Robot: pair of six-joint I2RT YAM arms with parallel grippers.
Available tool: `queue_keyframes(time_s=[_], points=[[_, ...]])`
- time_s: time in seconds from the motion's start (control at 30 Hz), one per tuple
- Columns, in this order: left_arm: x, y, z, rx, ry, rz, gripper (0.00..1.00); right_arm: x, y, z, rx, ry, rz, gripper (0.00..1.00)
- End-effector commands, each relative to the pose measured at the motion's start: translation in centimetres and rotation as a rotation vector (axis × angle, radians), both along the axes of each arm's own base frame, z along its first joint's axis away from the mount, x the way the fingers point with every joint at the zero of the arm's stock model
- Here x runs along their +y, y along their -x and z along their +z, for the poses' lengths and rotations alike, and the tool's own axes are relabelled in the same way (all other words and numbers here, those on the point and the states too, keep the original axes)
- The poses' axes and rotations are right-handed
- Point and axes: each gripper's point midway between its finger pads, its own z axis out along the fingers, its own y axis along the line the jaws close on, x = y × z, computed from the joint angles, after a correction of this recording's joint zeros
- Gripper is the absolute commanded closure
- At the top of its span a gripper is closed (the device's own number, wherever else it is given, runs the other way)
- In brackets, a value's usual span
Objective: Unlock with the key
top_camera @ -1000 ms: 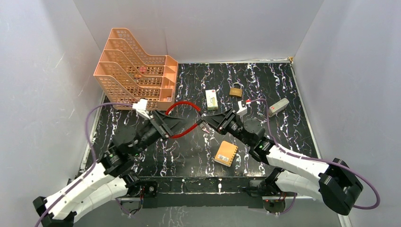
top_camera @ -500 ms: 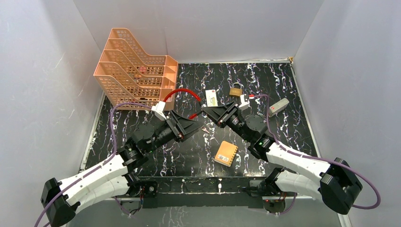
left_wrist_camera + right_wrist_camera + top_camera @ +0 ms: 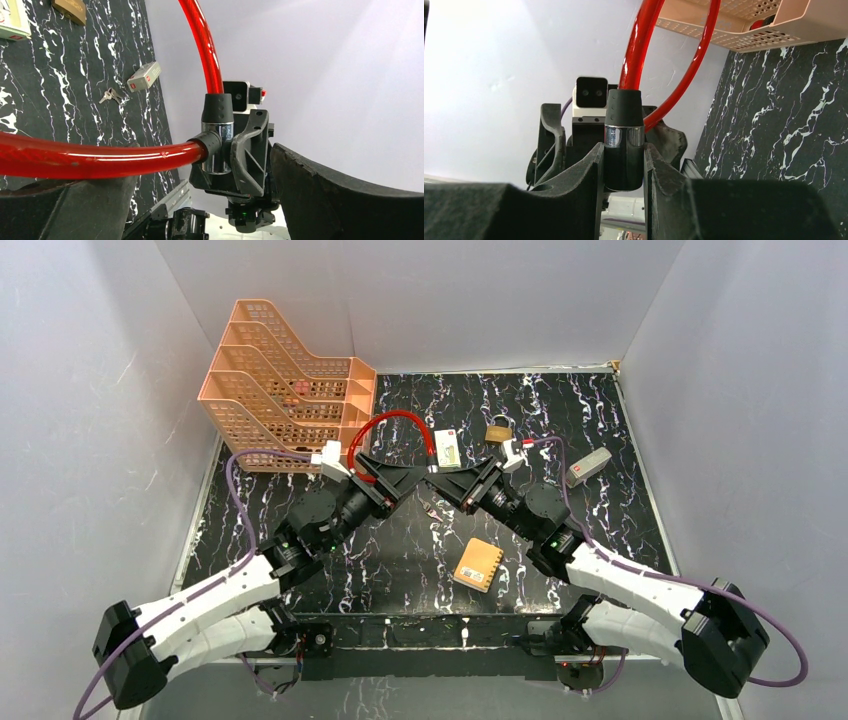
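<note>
Black white-veined table (image 3: 600, 410) boxed in by pale walls (image 3: 90, 390). Back left, peach tray (image 3: 270, 390) of stacked tiers. Just right of it, left gripper (image 3: 402, 480) with fingers spread as wide as they go, gripping nothing, red cable (image 3: 395, 417) running between them and close over one finger. Tip to tip with it, right gripper (image 3: 447, 486) closed partway and clamped on the cable's black-and-chrome barrel (image 3: 624, 150), upright between the pads. Just behind the right gripper, white box (image 3: 449, 450) flat on the table; nearer the arm bases, orange notebook (image 3: 479, 563). Further right, toward the back, brass padlock (image 3: 499, 430). Key (image 3: 109, 95) flat on the table just beside grey box (image 3: 588, 466), well apart from both grippers.
</note>
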Motion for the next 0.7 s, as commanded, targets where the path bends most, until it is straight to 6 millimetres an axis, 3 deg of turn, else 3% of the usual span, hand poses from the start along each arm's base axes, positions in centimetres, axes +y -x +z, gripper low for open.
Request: queue_keyframes(time_s=[0.0,0.2,0.3,0.47,0.6,0.67], points=[[-0.6,-0.1,2.6,-0.061,0.082,-0.016,0.02,-0.8,2.6,6.4,-0.162,-0.146,0.069,1.00],[0.2,2.2,1.7,-0.037,-0.005,-0.090,0.02,-2.2,1.9,6.5,-0.181,-0.088,-0.028,1.00],[1.4,4.2,2.5,-0.055,-0.056,-0.138,0.02,-2.5,1.7,6.4,-0.199,-0.047,-0.051,1.00],[4.5,6.5,5.3,-0.113,-0.090,-0.136,0.02,-2.7,1.3,6.8,-0.234,-0.009,-0.051,1.00],[6.8,6.3,8.7,-0.214,-0.110,-0.048,0.02,-2.1,2.0,7.5,-0.286,0.005,0.028,1.00],[6.6,5.9,9.3,-0.230,-0.139,-0.039,0.02,-1.9,2.7,8.0,-0.322,0.003,0.079,1.00]])
